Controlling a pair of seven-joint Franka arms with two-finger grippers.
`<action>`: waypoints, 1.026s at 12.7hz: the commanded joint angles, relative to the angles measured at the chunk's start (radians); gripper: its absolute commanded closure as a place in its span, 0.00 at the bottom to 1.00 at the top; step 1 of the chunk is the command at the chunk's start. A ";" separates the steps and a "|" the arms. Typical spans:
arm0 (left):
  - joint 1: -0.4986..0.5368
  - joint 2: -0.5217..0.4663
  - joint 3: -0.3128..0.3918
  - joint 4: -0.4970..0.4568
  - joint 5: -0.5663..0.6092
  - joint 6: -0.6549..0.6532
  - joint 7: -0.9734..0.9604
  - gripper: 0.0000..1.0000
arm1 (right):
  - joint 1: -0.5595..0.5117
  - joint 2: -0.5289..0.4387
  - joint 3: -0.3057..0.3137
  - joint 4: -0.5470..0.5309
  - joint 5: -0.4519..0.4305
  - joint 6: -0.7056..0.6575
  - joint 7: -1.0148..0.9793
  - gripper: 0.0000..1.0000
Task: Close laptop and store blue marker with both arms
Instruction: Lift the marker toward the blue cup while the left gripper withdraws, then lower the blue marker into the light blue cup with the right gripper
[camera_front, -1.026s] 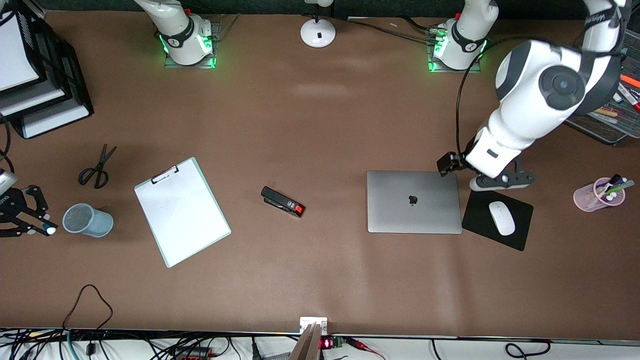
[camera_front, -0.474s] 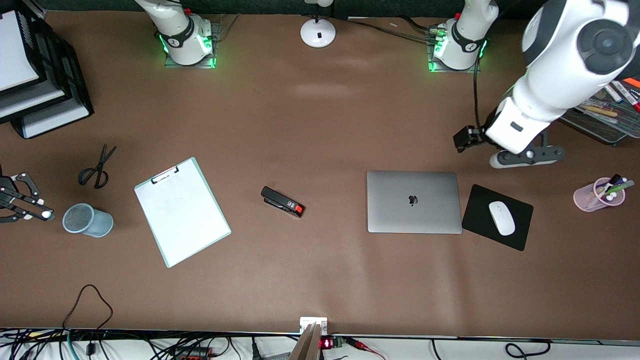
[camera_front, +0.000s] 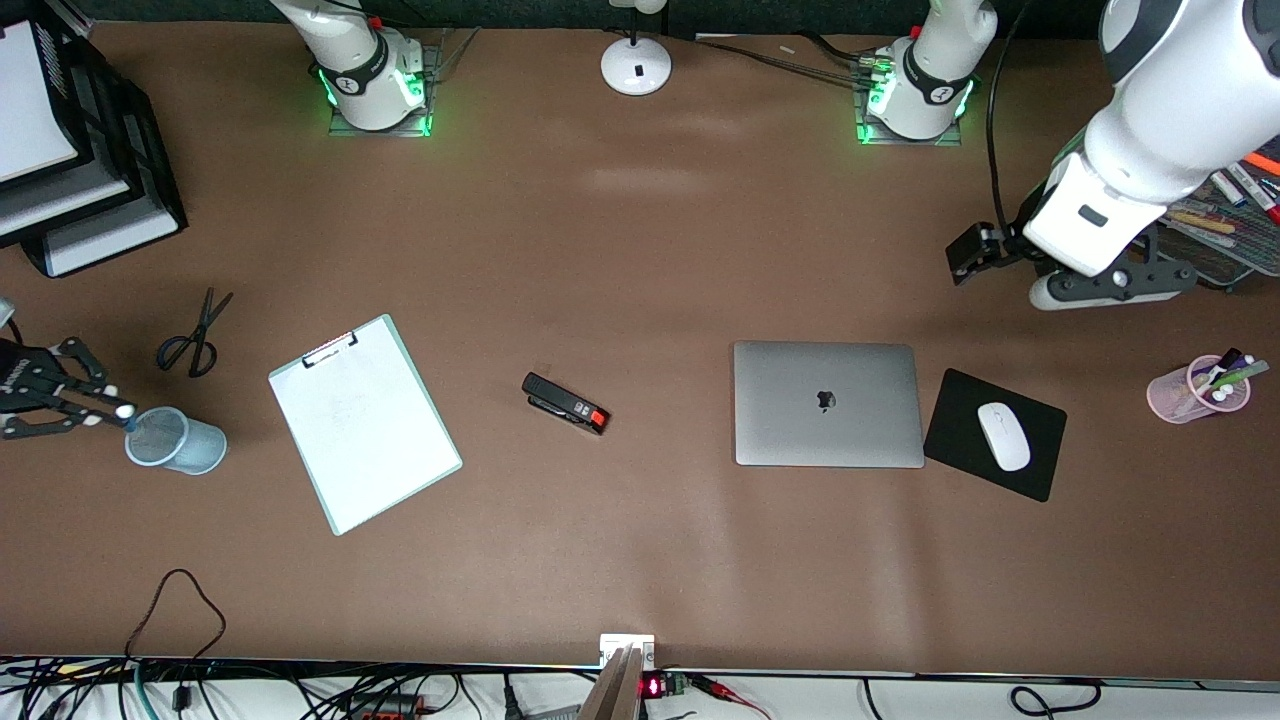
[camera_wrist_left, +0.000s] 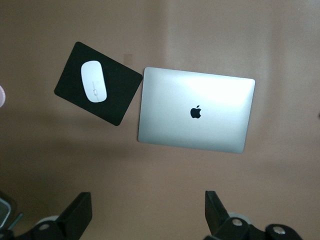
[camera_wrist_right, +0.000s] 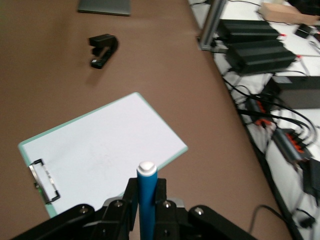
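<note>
The silver-grey laptop (camera_front: 828, 404) lies shut on the table, its lid with the apple logo facing up; it also shows in the left wrist view (camera_wrist_left: 196, 116). My left gripper (camera_front: 1110, 288) hangs open and empty over bare table between the laptop and the mesh tray; its fingers (camera_wrist_left: 80, 216) stand wide apart. My right gripper (camera_front: 100, 408) is shut on the blue marker (camera_front: 124, 411) at the right arm's end of the table, with the marker's white end right at the rim of the grey mesh cup (camera_front: 178, 441). The right wrist view shows the marker (camera_wrist_right: 147, 197) clamped between the fingers.
A clipboard (camera_front: 363, 422), a black-and-red stapler (camera_front: 566, 403) and scissors (camera_front: 193, 338) lie on the table. A black mousepad (camera_front: 975, 455) with a white mouse (camera_front: 1003, 436) sits beside the laptop. A pink cup of markers (camera_front: 1197, 390) and a mesh tray (camera_front: 1220, 235) stand at the left arm's end. Black paper trays (camera_front: 70, 150) stand at the right arm's end.
My left gripper has lifted away from the laptop's corner and moved toward the mesh tray. My right gripper has brought the blue marker up to the mesh cup's rim.
</note>
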 joint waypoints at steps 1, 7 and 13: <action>0.023 -0.050 -0.003 -0.001 0.018 -0.040 0.051 0.00 | -0.029 0.018 0.013 0.007 -0.058 -0.063 -0.115 1.00; 0.049 -0.111 -0.003 -0.007 0.018 -0.100 0.128 0.00 | -0.051 0.064 0.015 0.045 -0.094 -0.104 -0.216 1.00; 0.076 -0.107 -0.002 0.030 0.035 -0.100 0.148 0.00 | -0.072 0.145 0.019 0.134 -0.070 -0.103 -0.220 1.00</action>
